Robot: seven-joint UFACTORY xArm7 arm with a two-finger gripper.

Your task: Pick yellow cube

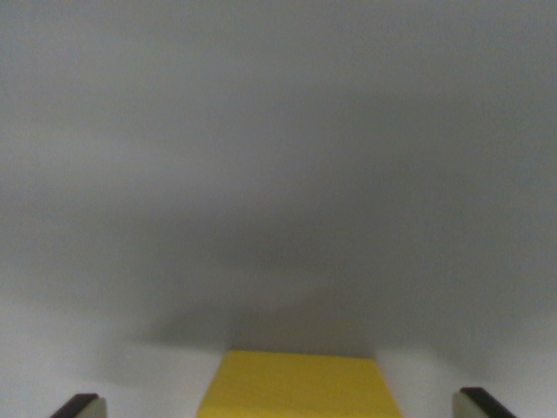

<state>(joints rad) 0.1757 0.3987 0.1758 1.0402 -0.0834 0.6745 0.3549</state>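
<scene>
The yellow cube (300,386) shows at the bottom middle of the wrist view, cut off by the lower edge, with only its top face visible. My gripper (277,407) is open. One dark fingertip (80,406) peeks in at the bottom left and the other fingertip (481,403) at the bottom right. The cube lies between them with a clear gap on each side, touching neither. The view is very close and blurred.
A plain pale grey surface (278,174) fills the rest of the view, with a soft shadow just beyond the cube. Nothing else shows.
</scene>
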